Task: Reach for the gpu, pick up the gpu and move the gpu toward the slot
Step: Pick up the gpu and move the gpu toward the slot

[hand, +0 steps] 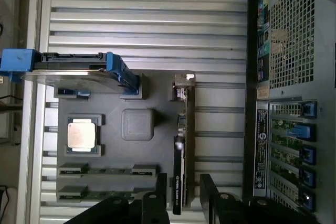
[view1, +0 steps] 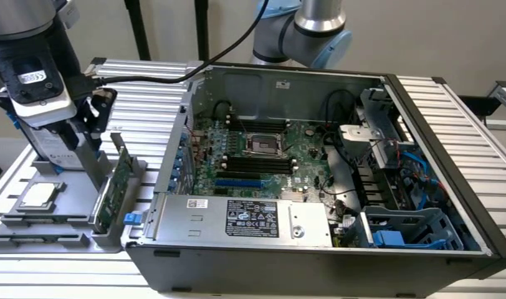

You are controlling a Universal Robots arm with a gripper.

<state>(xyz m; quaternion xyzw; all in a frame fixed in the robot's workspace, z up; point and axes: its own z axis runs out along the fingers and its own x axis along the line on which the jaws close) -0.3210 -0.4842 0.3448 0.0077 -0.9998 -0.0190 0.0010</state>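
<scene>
**Gripper open astride gpu, card seated in fixture**

Black two-finger gripper (hand: 184,196) hangs low over the dark grey moulded parts fixture (hand: 157,150), which sits on the ribbed aluminium table (hand: 147,19).

Jaws are spread, one finger on each side of the gpu (hand: 181,150). That's the thin flat green circuit-board card, standing on edge in its fixture groove. Its silver metal bracket (hand: 184,80) is at the end away from the fingers. The wrist view shows a gap between each finger and the card, so there's no contact and nothing is gripped.

In the exterior view, the gpu is on the fixture side nearest the open black tower pc case (view1: 319,268), just beside the case's rear wall. The case lies on its side with the green motherboard (view1: 262,156) exposed. There's a blue expansion slot (view1: 236,183) on the board near that rear wall.

Also on the fixture:
- grey hard drive with blue rails (hand: 79,72), upright, well apart from the card
- square silver processor chip (hand: 81,135), flat in its pocket
- narrow memory sticks (hand: 107,170), edge-on in their holders
</scene>
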